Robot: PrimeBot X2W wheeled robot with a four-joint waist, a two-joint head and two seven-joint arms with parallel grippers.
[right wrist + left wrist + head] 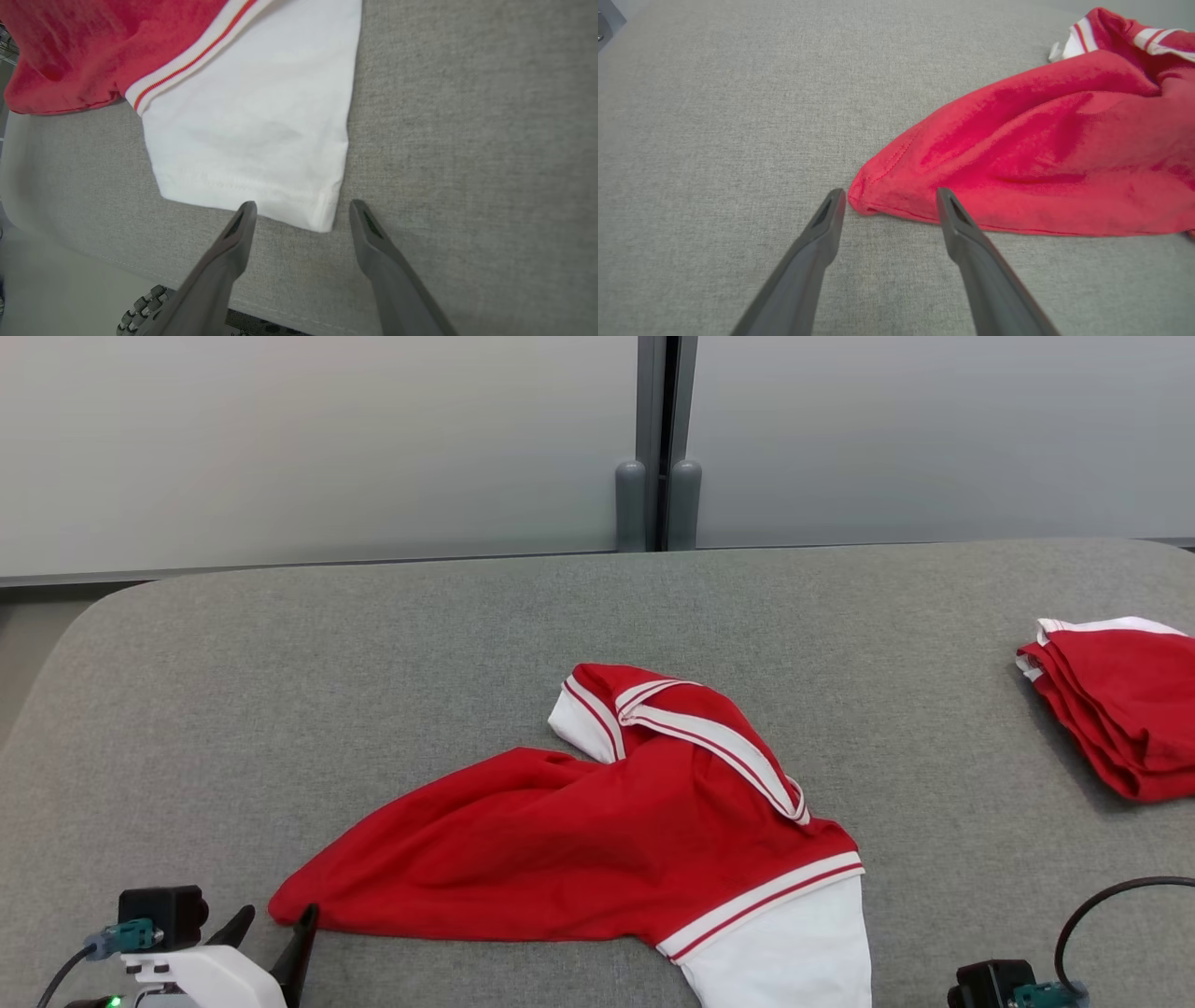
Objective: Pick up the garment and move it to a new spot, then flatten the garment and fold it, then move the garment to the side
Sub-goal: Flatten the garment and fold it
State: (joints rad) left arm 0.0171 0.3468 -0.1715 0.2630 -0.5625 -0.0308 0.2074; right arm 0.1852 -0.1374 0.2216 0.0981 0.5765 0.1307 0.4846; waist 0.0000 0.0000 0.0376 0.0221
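Left wrist view: wide-open left gripper (889, 191) should pinch the corner of the crumpled red-and-white garment (1041, 154); right gripper (302, 203), equally wide, its white sleeve (252, 116).

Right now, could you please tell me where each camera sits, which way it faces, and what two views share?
Head view: on the head, facing forward and down at the red garment on the grey table; left gripper lower left, right wrist mount lower right.
Left wrist view: on that wrist, looking along the open left gripper at the garment's red corner.
Right wrist view: on that wrist, looking along the open right gripper at the white sleeve.
Shared: head and left wrist views show that corner.
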